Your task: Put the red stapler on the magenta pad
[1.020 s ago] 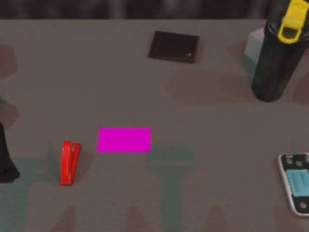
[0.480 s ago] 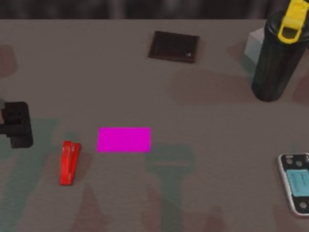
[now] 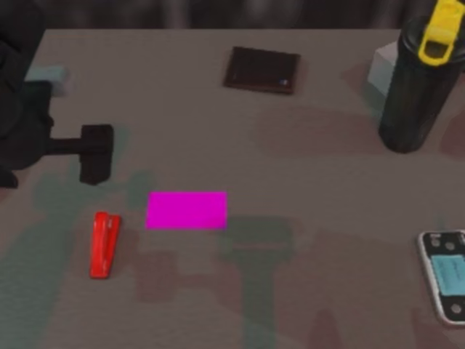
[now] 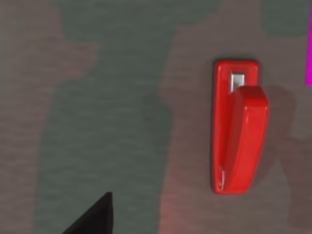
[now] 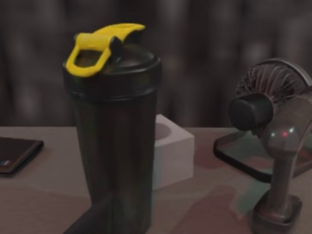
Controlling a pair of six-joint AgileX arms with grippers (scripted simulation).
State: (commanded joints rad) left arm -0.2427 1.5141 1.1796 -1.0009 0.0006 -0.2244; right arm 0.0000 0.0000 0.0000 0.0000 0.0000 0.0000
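The red stapler (image 3: 104, 245) lies flat near the table's front left, its length running front to back. In the left wrist view the stapler (image 4: 239, 131) fills the middle right. The magenta pad (image 3: 187, 210) lies just right of it, a small gap between them; only a sliver of the pad (image 4: 309, 44) shows at the wrist view's edge. My left gripper (image 3: 96, 154) hovers behind the stapler, well apart from it, open and holding nothing; one dark fingertip (image 4: 100, 217) shows. My right arm is outside the top view, parked near the shaker bottle (image 5: 114, 136).
A dark brown wallet (image 3: 261, 70) lies at the back middle. A black shaker bottle with a yellow loop (image 3: 418, 87) and a white block (image 3: 381, 69) stand at the back right. A small device with a blue screen (image 3: 445, 276) lies at the right edge. A desk fan (image 5: 273, 126) stands beside the bottle.
My left arm has swung in from the left edge, moving back and to the right; its gripper now hangs behind the stapler. The stapler and pad have not moved.
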